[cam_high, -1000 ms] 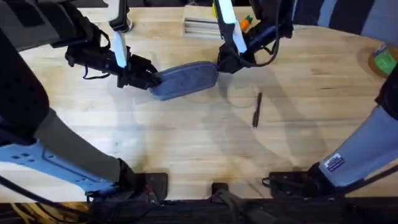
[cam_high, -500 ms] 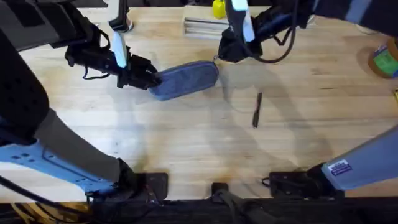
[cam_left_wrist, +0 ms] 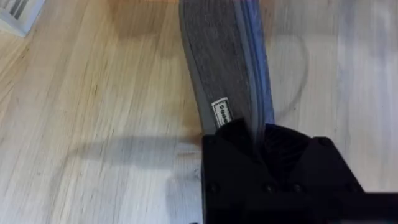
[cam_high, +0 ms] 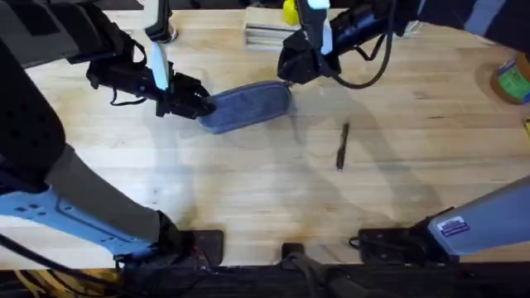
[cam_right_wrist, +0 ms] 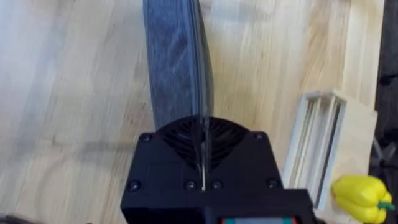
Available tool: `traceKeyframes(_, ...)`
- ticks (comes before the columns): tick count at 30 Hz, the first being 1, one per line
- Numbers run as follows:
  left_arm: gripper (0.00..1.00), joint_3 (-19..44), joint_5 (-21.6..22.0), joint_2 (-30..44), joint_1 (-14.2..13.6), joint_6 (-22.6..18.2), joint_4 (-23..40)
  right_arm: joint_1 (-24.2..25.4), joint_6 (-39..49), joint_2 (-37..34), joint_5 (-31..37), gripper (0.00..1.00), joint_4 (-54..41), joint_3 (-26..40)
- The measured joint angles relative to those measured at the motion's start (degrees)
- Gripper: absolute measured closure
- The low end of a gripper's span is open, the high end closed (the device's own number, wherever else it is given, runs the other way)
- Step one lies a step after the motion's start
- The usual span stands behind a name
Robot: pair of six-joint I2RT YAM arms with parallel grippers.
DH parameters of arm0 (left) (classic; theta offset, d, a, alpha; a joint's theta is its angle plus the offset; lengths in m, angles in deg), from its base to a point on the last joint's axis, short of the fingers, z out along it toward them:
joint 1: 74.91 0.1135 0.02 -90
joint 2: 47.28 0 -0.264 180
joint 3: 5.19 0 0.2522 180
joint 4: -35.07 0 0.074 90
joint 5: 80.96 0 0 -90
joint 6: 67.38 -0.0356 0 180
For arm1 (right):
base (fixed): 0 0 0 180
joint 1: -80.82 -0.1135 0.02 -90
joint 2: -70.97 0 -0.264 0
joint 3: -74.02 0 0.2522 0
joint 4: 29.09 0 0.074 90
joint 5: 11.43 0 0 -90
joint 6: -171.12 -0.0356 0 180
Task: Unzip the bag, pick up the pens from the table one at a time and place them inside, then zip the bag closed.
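The table (cam_high: 273, 182) stretches wide and pale under me, its plank grain running across the overhead view. On its far half lies the bag (cam_high: 246, 106), a grey-blue pouch set at a slight slant, with one of my grippers at each end.

My left gripper (cam_high: 192, 101) is at the bag's left end. In my left wrist view the bag (cam_left_wrist: 224, 68) stands on edge and runs straight away from my fingers (cam_left_wrist: 233, 140), which are pressed together on the fabric just beside a small white label (cam_left_wrist: 222, 113) — so I am clamped on that end of the pouch.

My right gripper (cam_high: 291, 73) hangs at the bag's right end, right by its upper corner. In my right wrist view the bag (cam_right_wrist: 177, 62) with the zipper line (cam_right_wrist: 200, 68) along its top edge leads directly into the slot between my fingers (cam_right_wrist: 186, 140), which are drawn together with barely a seam between them. I seem to be pinching something at the zipper's end there, though the pull itself is hidden and I cannot be sure.

A slotted wooden rack (cam_right_wrist: 323, 143) sits beside the bag's far end, a yellow toy pepper (cam_right_wrist: 359, 198) next to it.

One pen (cam_high: 341, 146) — slim and dark — lies on the bare wood to the right of the bag, well apart from both grippers.
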Motion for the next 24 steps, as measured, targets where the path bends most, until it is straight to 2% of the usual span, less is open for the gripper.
traceKeyframes(12,0.959,0.0,0.0,0.0,0.0,0.0,0.0,-5.4,-0.3,0.0,-0.6,0.954,7.7,0.0)
traceKeyframes(15,0.959,0.0,0.0,0.0,0.0,0.0,0.0,-5.1,-0.4,0.0,1.4,0.537,7.8,0.0)
traceKeyframes(18,0.959,0.0,0.0,0.0,0.0,0.0,0.0,-4.6,-0.4,0.0,6.6,0.113,7.7,0.0)
traceKeyframes(19,0.959,0.0,0.0,0.0,0.0,0.0,0.0,-4.6,-0.2,0.0,8.6,0.032,7.7,0.0)
traceKeyframes(24,0.958,0.0,0.0,0.0,0.0,0.0,0.0,-4.0,-0.3,0.0,15.6,0.007,5.8,0.0)
